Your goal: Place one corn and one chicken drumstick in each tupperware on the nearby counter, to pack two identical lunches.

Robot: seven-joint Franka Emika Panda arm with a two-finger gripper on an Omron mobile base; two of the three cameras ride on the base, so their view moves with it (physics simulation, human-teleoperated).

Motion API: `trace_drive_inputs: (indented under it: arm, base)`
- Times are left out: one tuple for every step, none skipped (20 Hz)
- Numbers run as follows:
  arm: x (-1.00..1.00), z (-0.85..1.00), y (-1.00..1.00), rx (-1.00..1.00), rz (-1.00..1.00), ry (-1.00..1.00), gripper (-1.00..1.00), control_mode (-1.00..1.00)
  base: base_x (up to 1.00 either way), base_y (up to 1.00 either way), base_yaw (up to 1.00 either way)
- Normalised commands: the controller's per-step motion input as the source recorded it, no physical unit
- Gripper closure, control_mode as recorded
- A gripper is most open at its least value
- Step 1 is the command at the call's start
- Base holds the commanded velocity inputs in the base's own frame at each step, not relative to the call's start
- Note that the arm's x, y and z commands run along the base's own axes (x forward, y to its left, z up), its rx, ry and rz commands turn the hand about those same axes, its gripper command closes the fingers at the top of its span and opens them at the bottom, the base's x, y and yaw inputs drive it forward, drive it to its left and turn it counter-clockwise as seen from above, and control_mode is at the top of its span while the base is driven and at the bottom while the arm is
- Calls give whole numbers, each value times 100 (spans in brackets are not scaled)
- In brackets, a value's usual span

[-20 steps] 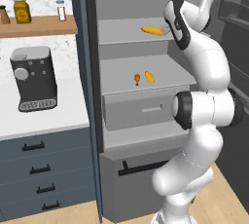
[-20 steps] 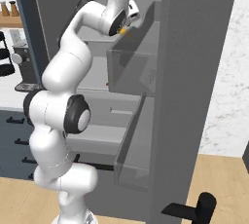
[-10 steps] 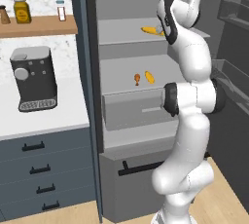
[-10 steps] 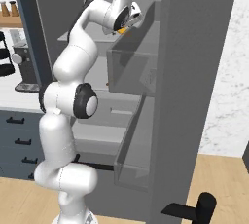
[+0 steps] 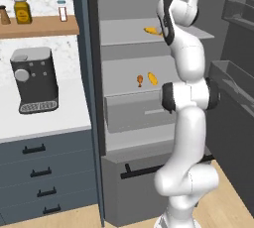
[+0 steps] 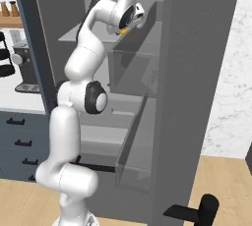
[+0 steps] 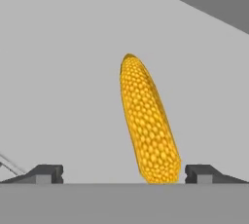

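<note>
One yellow corn (image 5: 151, 30) lies on the fridge's upper shelf. My gripper (image 5: 162, 29) is right at its end, open, with the cob (image 7: 146, 121) lying between the finger tips (image 7: 47, 173) and nearer the right one; contact cannot be told. From the right the gripper (image 6: 137, 22) hovers over a sliver of that corn (image 6: 125, 31). On the middle shelf a chicken drumstick (image 5: 140, 79) rests beside a second corn (image 5: 153, 78). The white counter (image 5: 54, 119) runs left of the fridge. The tupperware is out of view.
A dark coffee machine (image 5: 33, 79) stands on the counter under a wooden shelf (image 5: 39, 25) with jars. The open fridge door's bins (image 5: 233, 81) jut out on the right. A closed drawer (image 5: 136, 113) sits below the middle fridge shelf.
The hand has pushed further into the fridge along the upper shelf toward the corn, and the arm has straightened up. The jaws stayed open.
</note>
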Motion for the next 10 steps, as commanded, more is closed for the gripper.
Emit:
trace_drive_inputs:
  arm:
    - [32,-16,0,-1,0,2,-100,-100]
    - [29,-18,0,-1,1,1,-100,-100]
    - [27,-19,0,-2,1,1,-100,-100]
    - [26,-20,0,-3,2,0,-100,-100]
    - [24,-21,0,-5,2,0,-100,-100]
    - [25,-21,0,-6,2,0,-100,-100]
    - [25,-22,0,-6,3,0,-100,-100]
    - [27,-22,0,-7,3,0,-100,-100]
    - [28,-21,0,-8,3,0,-100,-100]
    - [31,-22,0,-8,4,0,-100,-100]
  base:
    - [0,0,0]
    - [0,0,0]
    - [0,0,0]
    - [0,0,0]
    - [0,0,0]
    - [0,0,0]
    - [0,0,0]
    - [0,0,0]
    - [0,0,0]
    - [0,0,0]
